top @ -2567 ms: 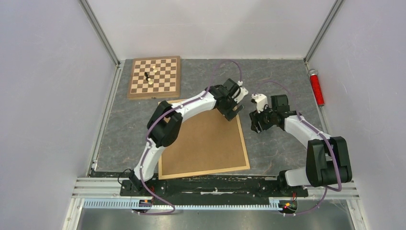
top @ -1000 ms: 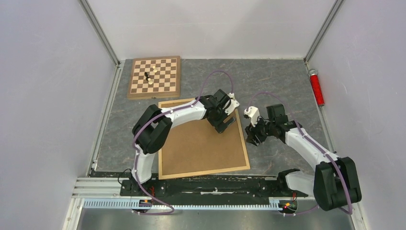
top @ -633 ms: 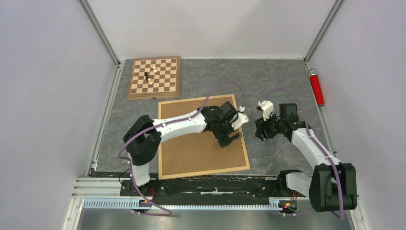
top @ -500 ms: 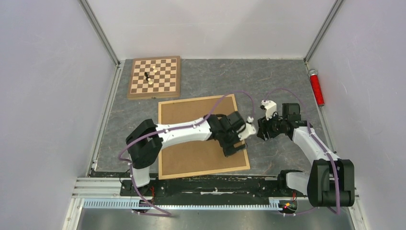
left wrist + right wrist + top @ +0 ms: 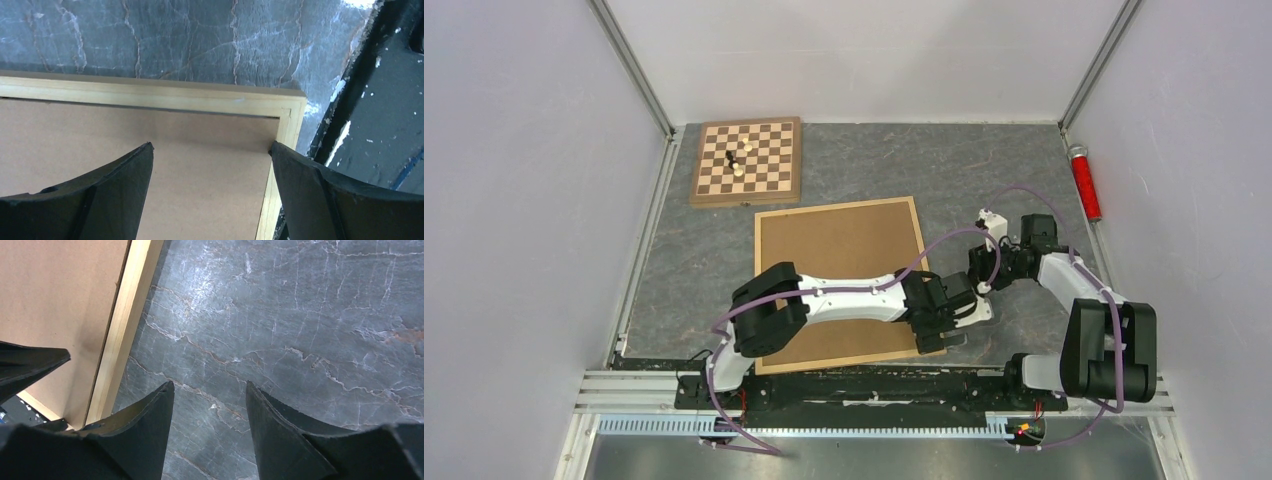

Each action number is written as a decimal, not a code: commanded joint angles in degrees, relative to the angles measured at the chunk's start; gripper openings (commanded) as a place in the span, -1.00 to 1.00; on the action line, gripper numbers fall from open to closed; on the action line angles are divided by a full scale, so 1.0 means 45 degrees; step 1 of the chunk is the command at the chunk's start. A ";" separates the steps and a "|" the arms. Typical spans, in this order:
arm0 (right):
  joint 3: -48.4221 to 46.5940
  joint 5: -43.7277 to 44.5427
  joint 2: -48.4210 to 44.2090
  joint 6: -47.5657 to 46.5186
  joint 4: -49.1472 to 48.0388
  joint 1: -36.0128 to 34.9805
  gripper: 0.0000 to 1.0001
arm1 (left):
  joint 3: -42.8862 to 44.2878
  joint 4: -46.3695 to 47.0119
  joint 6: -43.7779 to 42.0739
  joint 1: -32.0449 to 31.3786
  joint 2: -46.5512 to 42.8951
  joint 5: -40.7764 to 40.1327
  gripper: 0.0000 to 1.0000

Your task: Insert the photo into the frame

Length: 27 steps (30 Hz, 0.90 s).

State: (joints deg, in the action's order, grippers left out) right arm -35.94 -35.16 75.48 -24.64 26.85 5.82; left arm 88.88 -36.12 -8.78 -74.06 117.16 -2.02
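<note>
Chessboard [image 5: 747, 161] with a few pieces [image 5: 738, 170] far left, red cylinder [image 5: 1084, 183] by the right wall, grey marbled tabletop [image 5: 984, 160].

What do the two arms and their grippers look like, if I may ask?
Both the left arm and the right arm have white links joined by bulky black joints, with a thin purple cable looping along each. The left gripper and right gripper carry matte black, tapering fingers.

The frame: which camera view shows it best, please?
The top external view: it shows the whole frame lying flat, apart from where the left arm crosses it. The left wrist view catches one corner; the right wrist, one side rail.
</note>
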 commanded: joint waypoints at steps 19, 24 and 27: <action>-0.0313 -0.1116 0.0477 -0.0207 -0.0238 0.0463 0.12 | 0.0991 -0.0099 0.0485 -0.0534 0.0495 -0.0449 0.85; -0.0313 -0.1133 0.0473 -0.0207 -0.0231 0.0463 0.12 | 0.1011 -0.0082 0.0524 -0.0639 0.0370 -0.0408 0.85; -0.0313 -0.1171 0.0499 -0.0207 -0.0244 0.0462 0.11 | 0.1031 -0.0079 0.0500 -0.0646 0.0426 -0.0532 0.86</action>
State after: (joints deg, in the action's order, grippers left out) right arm -35.94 -38.94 77.71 -25.06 26.76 7.68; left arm 91.57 -36.77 -8.40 -76.09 119.63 -4.25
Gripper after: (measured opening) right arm 0.560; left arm 0.927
